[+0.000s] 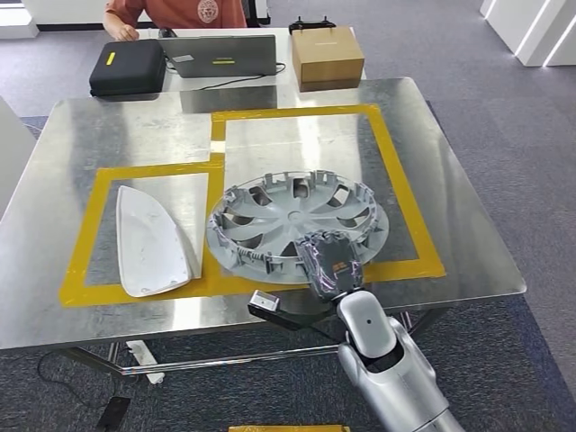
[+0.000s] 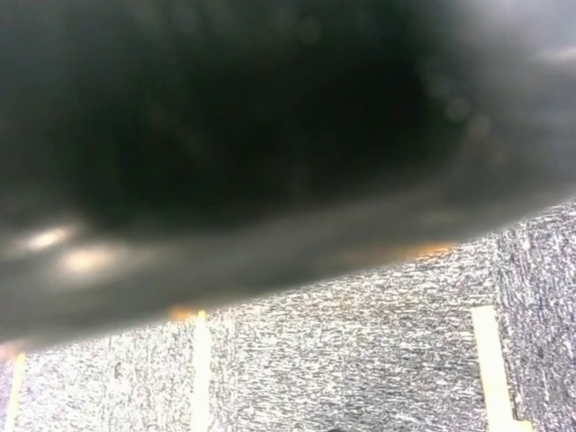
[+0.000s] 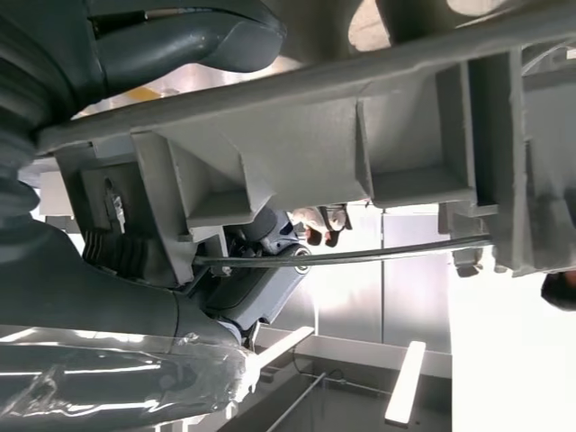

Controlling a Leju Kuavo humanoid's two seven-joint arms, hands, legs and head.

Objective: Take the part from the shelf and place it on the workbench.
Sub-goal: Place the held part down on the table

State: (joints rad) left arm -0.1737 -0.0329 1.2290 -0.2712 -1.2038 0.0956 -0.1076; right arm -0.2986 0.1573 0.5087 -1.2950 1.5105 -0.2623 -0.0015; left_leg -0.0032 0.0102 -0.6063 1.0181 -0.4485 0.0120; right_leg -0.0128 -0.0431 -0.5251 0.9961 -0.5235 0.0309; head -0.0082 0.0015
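White panel [image 1: 150, 239] crowds left; bench [image 1: 448, 180] open right (beyond wheel cover [image 1: 299, 219]).

Setting: office-type robotics test room. Evidence: grey carpet floor [image 1: 489, 81]; steel-topped table [image 1: 462, 207] marked with yellow tape rectangles [image 1: 408, 193]; desk behind bearing an open laptop [image 1: 220, 56], black case [image 1: 127, 67], cardboard box [image 1: 327, 56]; seated person [image 1: 176, 11] at it; white partitions [image 1: 536, 31] at the room's edge.

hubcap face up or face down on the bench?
Face down: the hubcap shows its ribbed inner side and clips upward, lying flat on the workbench, robot hand on its near rim.
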